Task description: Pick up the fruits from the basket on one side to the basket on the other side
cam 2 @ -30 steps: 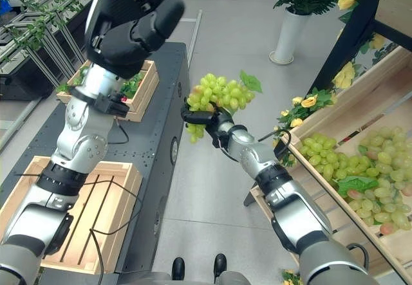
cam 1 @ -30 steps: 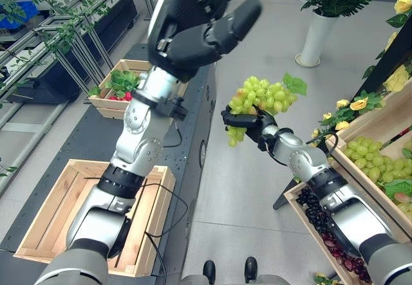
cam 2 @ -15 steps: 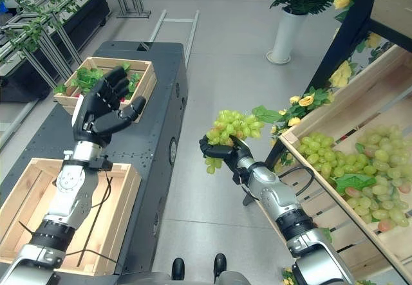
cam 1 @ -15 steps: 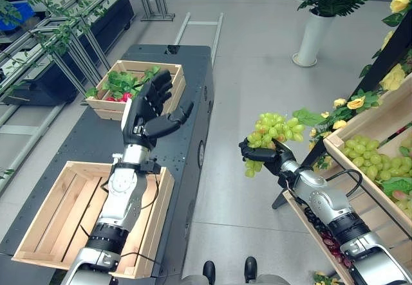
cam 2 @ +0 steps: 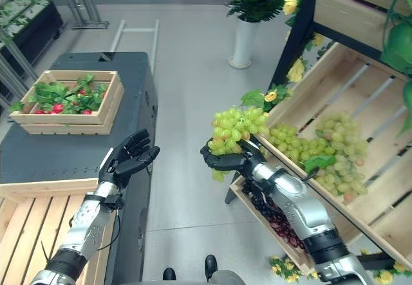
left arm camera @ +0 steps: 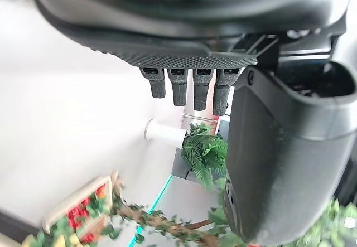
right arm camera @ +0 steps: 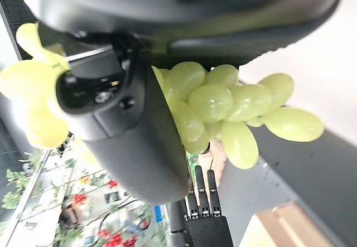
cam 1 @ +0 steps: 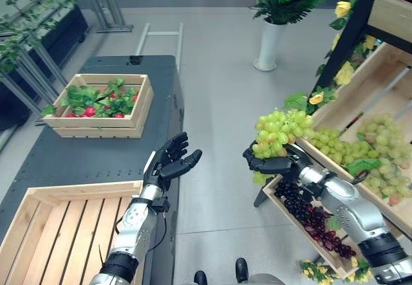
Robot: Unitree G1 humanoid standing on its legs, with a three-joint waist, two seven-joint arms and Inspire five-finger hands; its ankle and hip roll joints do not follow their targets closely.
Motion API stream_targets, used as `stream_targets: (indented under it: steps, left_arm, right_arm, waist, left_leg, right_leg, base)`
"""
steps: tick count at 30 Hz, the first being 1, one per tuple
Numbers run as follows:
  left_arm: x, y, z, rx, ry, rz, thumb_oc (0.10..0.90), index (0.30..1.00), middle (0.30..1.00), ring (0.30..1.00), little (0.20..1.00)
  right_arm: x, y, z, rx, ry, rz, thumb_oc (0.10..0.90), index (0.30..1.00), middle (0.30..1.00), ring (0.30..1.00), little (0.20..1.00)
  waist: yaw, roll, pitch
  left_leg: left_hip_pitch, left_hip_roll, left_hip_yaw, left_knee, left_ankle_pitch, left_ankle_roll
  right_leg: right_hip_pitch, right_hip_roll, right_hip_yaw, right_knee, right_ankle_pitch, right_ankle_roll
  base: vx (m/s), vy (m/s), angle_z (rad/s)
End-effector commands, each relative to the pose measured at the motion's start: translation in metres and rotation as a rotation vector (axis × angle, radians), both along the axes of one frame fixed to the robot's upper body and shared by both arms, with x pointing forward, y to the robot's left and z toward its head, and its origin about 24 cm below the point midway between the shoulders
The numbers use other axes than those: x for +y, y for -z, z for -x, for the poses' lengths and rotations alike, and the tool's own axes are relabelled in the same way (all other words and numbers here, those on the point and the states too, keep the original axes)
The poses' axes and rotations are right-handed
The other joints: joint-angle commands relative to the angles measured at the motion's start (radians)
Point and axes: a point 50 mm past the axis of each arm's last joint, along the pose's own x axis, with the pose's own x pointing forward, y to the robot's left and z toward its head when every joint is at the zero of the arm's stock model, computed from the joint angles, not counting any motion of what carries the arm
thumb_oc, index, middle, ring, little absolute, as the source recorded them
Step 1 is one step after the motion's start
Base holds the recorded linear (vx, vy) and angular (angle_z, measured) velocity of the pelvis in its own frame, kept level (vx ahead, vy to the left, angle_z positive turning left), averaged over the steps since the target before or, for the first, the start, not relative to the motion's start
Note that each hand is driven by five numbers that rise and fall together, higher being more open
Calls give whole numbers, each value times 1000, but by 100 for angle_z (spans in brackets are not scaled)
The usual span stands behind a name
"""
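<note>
Right hand [cam 1: 269, 165] sits right of frame centre, fingers curled around a bunch of green grapes [cam 1: 280, 130]; the bunch stands up above the hand, with a few grapes hanging below it. The right wrist view confirms it: grapes pressed against the palm beside the thumb. The held bunch is in the air over the grey floor [cam 1: 219, 85], just left of the slanted wooden crate of green grapes [cam 1: 383, 85] at the right edge, and above the lower crate of dark grapes [cam 1: 314, 224]. Left hand [cam 1: 168, 165] is at lower centre-left, raised over the right edge of the dark table [cam 1: 77, 153], fingers straight and spread, holding nothing; the left wrist view shows the fingers extended in a row beside the thumb. Empty slatted wooden crate [cam 1: 58, 230] is at lower left on the table, right beside the left forearm. A second wooden crate [cam 1: 132, 121] with green leaves and red fruit is at upper left, further back on the table. White vase with a green plant [cam 1: 268, 44] stands on the floor at top centre.
</note>
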Motion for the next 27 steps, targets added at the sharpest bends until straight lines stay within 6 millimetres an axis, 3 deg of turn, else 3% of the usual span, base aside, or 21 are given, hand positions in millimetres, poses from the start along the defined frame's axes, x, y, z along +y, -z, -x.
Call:
stream_targets:
  steps: [1,14,22,27]
  left_arm:
    - [-4,-9,-13,-69,1,-10,800,900,900,900,900]
    - [-15,9,-5,24,36,15,800,900,900,900,900]
    - [-24,15,-2,45,43,33,800,900,900,900,900]
    - [-20,17,2,61,25,41,800,900,900,900,900]
  right_arm:
    - [-10,-64,-5,-281,-32,-12,400,300,300,300,300]
    - [-41,-84,17,-329,-32,241,400,300,300,300,300]
    - [-75,-98,17,-336,81,359,400,300,300,300,300]
    - [-106,-108,19,-373,237,477,400,300,300,300,300]
  waist:
    - [-25,-15,-108]
    - [-118,-21,-93]
    - [-150,-34,-88]
    - [-162,-33,-86]
  left_leg:
    - [-7,-8,9,3,-83,1]
    - [3,-10,82,3,-99,10]
    - [2,-7,113,3,-107,12]
    - [8,-7,106,3,-132,13]
  right_leg:
    - [14,3,19,2,-15,4]
    - [-20,29,130,2,14,17]
    - [-35,42,168,2,24,19]
    - [-29,48,171,2,7,26]
  base:
    - [-43,35,-27]
    - [-18,48,-27]
    - [-7,38,-17]
    - [16,32,-1]
